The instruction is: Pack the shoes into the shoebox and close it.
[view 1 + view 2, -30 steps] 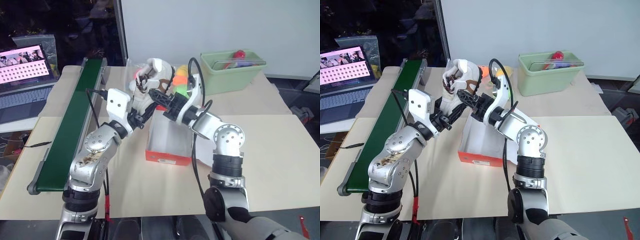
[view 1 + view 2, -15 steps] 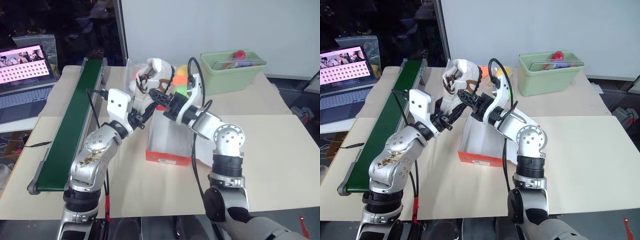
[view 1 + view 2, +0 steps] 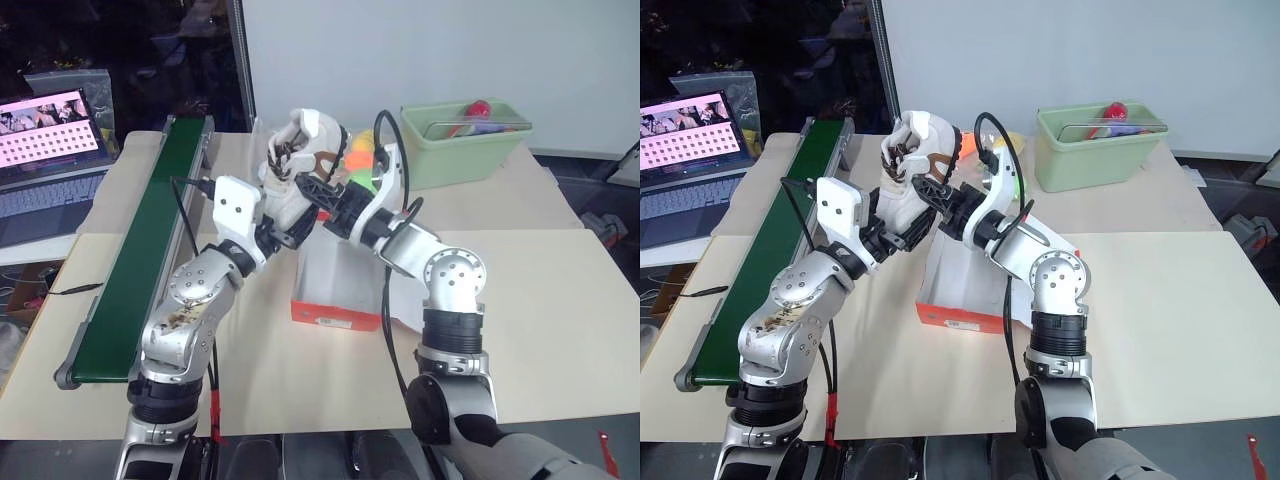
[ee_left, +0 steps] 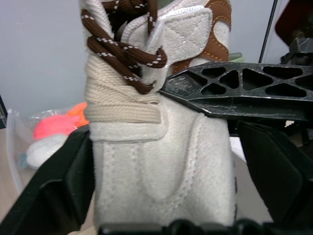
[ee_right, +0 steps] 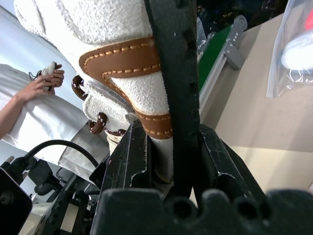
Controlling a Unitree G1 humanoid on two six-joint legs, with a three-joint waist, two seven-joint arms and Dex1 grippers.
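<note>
Now, going left to right, we noted:
Left gripper (image 3: pixel 283 236): we saw its fingers spread apart, flanking the shoe without pressing it.
Shoe (image 3: pixel 300 160): we found it raised above the table, toe downward.
Right gripper (image 3: pixel 318 192): we saw it clamped on the shoe's side.
Shoebox (image 3: pixel 335 290): we saw it open on the table, below both grippers.

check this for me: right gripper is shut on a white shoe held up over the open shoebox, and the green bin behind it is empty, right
Not quite: the bin is not empty. The left eye view shows colourful items inside it, one of them red. The rest stands: the right gripper is shut on a white shoe, held up over the open shoebox.
</note>
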